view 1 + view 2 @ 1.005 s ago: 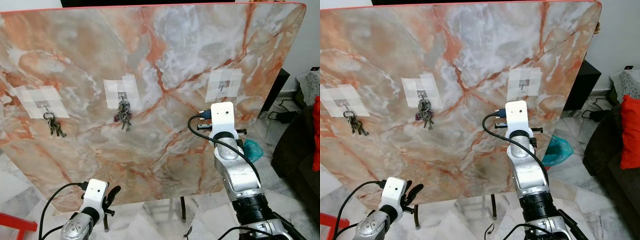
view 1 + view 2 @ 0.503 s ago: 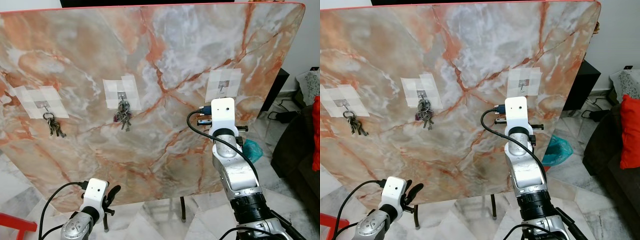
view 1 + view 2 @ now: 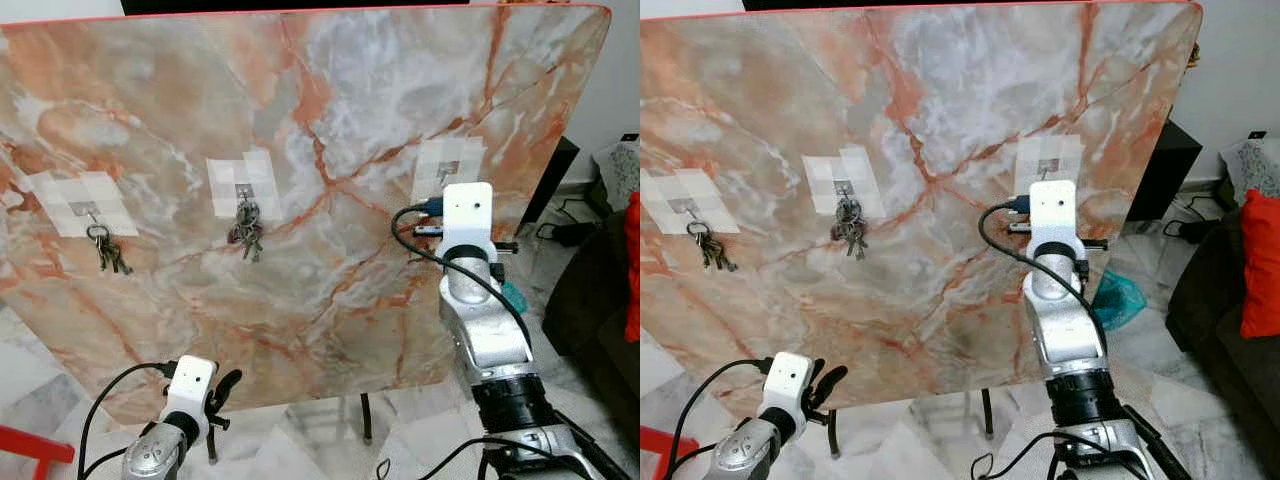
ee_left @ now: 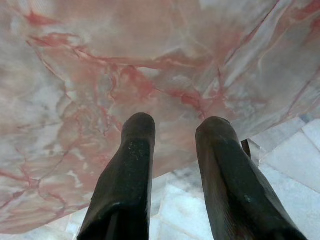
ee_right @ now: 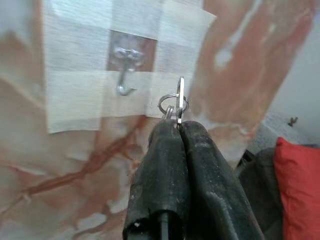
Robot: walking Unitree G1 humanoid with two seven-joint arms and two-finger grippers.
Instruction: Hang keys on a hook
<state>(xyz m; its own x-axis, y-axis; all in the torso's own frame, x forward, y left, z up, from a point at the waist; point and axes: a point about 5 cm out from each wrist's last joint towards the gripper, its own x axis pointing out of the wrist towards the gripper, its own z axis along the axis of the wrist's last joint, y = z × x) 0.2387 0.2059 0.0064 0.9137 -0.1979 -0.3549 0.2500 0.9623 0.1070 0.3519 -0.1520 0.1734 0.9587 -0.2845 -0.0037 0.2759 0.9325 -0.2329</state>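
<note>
Keys (image 5: 175,102) pinched in right gripper (image 5: 178,125) — beside hook (image 5: 124,75).

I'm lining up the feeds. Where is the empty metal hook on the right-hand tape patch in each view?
Left eye view: small empty metal hook, right side of the board, just above the right wrist.
Right eye view: same place.
Right wrist view: hook beyond the shut right end effector, beside its silver key ring, not touching.
Left wrist view: bare orange marble board.
Shared landmark: white tape patch.
</note>
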